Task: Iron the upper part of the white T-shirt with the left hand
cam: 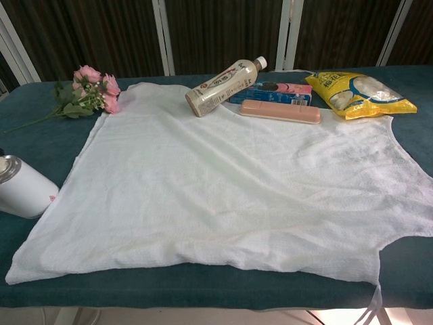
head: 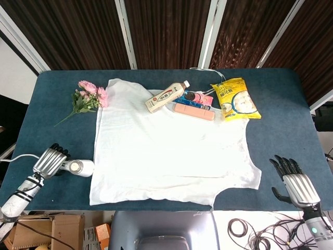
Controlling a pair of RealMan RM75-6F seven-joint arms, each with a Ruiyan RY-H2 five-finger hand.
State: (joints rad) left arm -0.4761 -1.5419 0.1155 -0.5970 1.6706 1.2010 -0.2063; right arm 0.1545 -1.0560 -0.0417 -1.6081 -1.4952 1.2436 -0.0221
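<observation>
Two hands are seen, one at each near corner of the table (head: pixel 281 94). Left of the white T-shirt (head: pixel 166 146), the left hand (head: pixel 48 162) is closed around the handle end of a small white iron (head: pixel 78 167); the grip itself is partly hidden, but the fingers are curled over it. The iron lies on the blue cloth just beside the shirt's left edge, touching the fabric in the chest view (cam: pixel 24 189). Beyond the shirt's far left corner, pink flowers (head: pixel 87 98) are laid. The shirt is spread flat across the middle of the table, with light creases noted throughout. On its far edge a bottle (head: pixel 166 97) is tipped on its side, with a pink case (head: pixel 193 111) and a flat blue-and-pink packet (head: pixel 196 97) touching or just beside it. Right of those, a yellow snack bag (head: pixel 235 99) rests at the shirt's far right corner. Well right of the shirt, the right hand (head: pixel 294 183) is held idle, fingers spread, nothing in it.

Progress is judged as barely begun: iron in hand, no pass yet made over the upper part.
</observation>
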